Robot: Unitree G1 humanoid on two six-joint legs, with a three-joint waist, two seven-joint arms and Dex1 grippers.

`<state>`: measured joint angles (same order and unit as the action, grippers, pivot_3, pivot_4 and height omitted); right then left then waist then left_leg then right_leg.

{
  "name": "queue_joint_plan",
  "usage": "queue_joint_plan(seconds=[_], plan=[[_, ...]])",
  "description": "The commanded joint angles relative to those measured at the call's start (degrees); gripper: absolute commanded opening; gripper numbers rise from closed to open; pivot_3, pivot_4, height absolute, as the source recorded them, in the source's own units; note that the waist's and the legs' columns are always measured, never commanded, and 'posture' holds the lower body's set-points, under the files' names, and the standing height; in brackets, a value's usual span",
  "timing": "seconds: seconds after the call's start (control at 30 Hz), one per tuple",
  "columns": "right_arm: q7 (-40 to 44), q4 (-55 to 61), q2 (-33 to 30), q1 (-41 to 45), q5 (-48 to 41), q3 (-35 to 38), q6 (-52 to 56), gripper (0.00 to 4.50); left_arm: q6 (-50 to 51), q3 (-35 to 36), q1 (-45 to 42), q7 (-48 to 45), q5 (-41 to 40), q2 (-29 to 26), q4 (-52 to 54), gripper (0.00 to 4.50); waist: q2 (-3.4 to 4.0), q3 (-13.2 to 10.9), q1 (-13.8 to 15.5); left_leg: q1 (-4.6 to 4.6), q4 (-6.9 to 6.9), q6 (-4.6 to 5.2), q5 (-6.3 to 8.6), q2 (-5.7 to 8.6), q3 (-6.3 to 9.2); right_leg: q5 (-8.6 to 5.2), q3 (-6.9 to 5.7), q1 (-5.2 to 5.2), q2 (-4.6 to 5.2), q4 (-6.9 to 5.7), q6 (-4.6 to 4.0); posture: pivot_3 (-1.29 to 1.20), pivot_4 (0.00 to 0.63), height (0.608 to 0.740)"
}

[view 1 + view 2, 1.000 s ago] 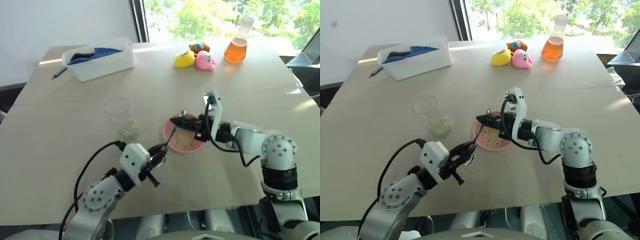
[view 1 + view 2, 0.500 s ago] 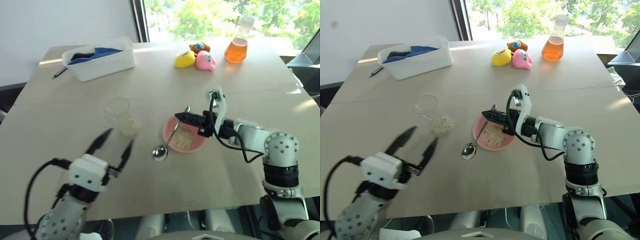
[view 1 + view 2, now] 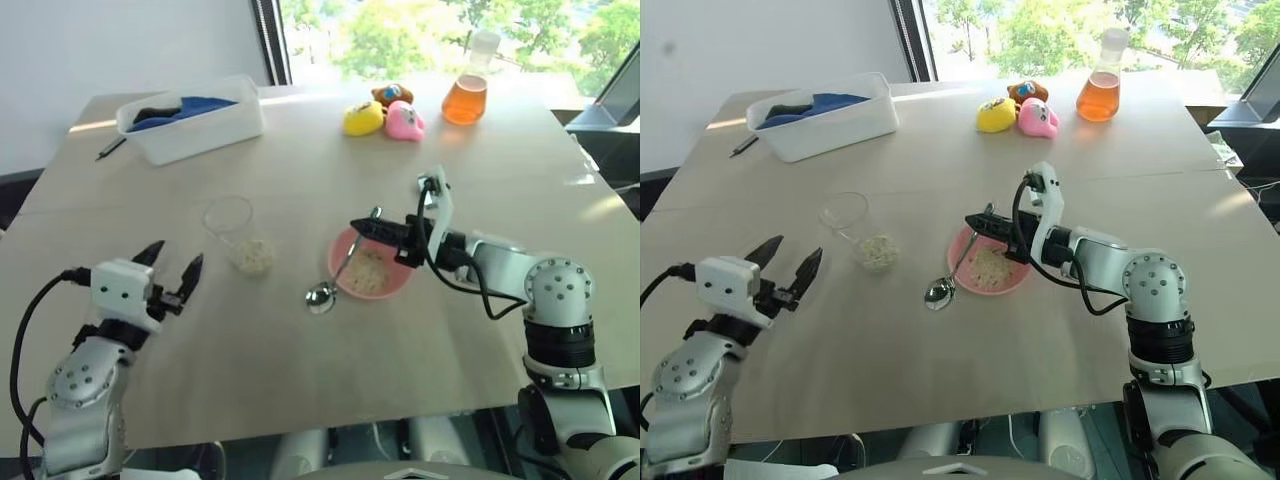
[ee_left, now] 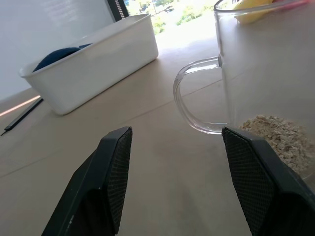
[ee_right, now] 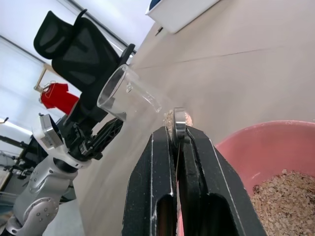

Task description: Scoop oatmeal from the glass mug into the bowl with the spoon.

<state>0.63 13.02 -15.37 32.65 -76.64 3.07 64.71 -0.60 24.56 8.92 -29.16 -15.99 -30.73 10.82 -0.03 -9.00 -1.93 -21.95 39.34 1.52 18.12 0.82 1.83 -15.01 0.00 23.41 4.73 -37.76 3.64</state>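
On a tan table, the right gripper hangs over the pink bowl of oatmeal, its fingers pinched on the top of the spoon's handle; the spoon slants down over the rim, its tip seemingly resting on the table. The glass mug, oats at its bottom, stands just left of the bowl. Farther left, the left gripper hovers with fingers spread, empty
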Motion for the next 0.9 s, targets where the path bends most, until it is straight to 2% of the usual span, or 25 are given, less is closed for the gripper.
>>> queue_joint_plan(seconds=[0.03, 0.4, 0.63, 0.9], plan=[[-0.06, 2.24, 0.35, 0.45, -0.44, 1.31, -1.39, 0.00, 0.45, 1.35, -2.89, -1.41, -1.51, -2.20, -2.71, 3.01, 0.00, 0.00, -0.16, 0.00, 0.00, 0.00, 0.00, 0.00, 0.00, 0.00, 0.00, 0.00, 0.00, 0.00, 0.00, 0.00, 0.150, 0.740], [-0.52, 3.14, 0.82, -0.75, 0.71, 1.27, -2.65, 0.00, -1.57, -1.32, -14.27, -5.25, -0.12, -6.39, -17.04, 3.01, -0.01, 0.00, -0.27, 0.00, 0.00, -0.03, -0.02, 0.00, -0.02, 0.00, 0.04, 0.05, 0.01, -0.07, 0.00, 0.00, 0.150, 0.740], [-0.43, 3.77, 0.70, -1.76, 1.36, 1.22, -2.92, 0.00, -2.98, -3.64, -21.12, -9.52, -1.43, -6.31, -23.94, 3.01, -0.03, -0.01, -0.31, -0.03, 0.00, -0.04, -0.02, 0.01, -0.04, 0.00, 0.05, 0.09, 0.02, -0.09, 0.00, 0.00, 0.150, 0.740], [-1.03, 4.51, 0.47, -2.53, 1.23, 1.56, -3.22, 0.00, -4.80, -5.39, -24.74, -13.58, -1.10, -6.86, -30.76, 3.01, -0.04, -0.01, -0.47, -0.04, 0.01, -0.05, -0.03, 0.01, -0.06, 0.00, 0.06, 0.13, 0.02, -0.11, 0.00, 0.00, 0.150, 0.740]])
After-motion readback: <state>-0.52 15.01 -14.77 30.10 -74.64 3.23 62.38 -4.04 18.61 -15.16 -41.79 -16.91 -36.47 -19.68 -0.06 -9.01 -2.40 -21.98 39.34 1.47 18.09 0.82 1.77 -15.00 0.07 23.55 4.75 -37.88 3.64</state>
